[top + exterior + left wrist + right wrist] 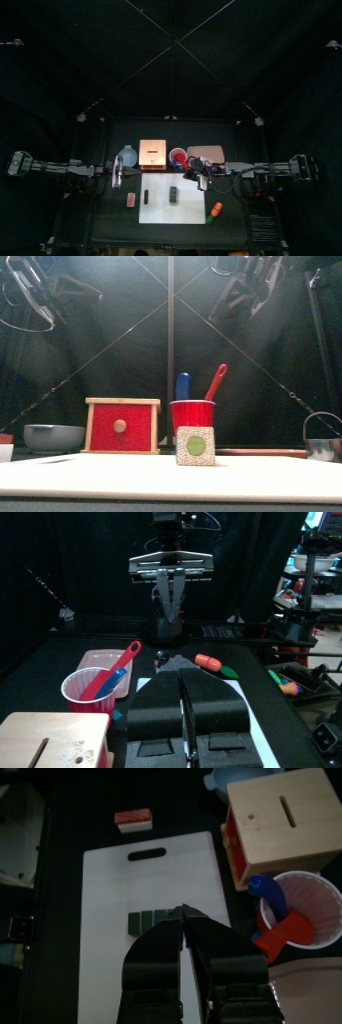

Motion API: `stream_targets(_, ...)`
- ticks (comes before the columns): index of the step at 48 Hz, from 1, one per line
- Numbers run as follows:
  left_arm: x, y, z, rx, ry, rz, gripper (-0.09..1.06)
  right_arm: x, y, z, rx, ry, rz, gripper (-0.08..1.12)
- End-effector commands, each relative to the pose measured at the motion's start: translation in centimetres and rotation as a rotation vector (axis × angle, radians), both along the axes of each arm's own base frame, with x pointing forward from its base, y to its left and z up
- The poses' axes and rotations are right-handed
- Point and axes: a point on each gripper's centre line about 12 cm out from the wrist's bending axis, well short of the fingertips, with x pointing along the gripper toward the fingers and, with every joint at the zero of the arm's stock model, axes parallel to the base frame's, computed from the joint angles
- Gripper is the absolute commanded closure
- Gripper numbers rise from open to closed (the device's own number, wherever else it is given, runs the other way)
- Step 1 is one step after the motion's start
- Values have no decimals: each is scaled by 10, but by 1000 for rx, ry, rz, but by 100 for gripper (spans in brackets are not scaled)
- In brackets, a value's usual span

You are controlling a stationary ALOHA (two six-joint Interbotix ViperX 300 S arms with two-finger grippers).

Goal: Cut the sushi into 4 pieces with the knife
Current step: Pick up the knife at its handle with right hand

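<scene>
Green sushi (175,193) sits uncut mid-board (150,190) for slicing, knives (183,386) upright in the cup (193,414) at 12 o'clock for easy picking, we judge; left gripper (185,672) and right gripper (182,916) hang pressed together, empty.

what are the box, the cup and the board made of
The box looks like pale bare wood, matte tan, with a painted red front. The cup is probably thin plastic: smooth red outside, white inside. The board seems plastic, plain matte white, though the look leaves that open.
</scene>
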Motion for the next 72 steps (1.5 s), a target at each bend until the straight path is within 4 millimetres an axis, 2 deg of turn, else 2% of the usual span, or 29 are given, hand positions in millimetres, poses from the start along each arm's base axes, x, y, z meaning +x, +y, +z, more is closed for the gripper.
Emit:
stream_targets(1,2,0,5,-1,-18,-1,99,5,-1,11,-4,6,3,31)
stream_targets(4,2,0,5,-1,-18,0,99,6,-1,9,-21,39,9,16)
stream_targets(8,1,0,4,-4,-17,0,99,9,-3,9,-54,70,18,6)
stream_targets(15,1,0,4,-4,-15,0,99,18,-6,8,-110,130,29,7)
stream_targets(43,0,1,0,-6,-6,3,99,40,-27,-19,-331,480,31,7)
stream_targets(59,-1,1,-3,-8,2,4,99,57,-28,-44,-444,700,42,8)
stream_targets(72,-2,1,-7,-13,12,6,99,62,-34,-52,-502,782,29,8)
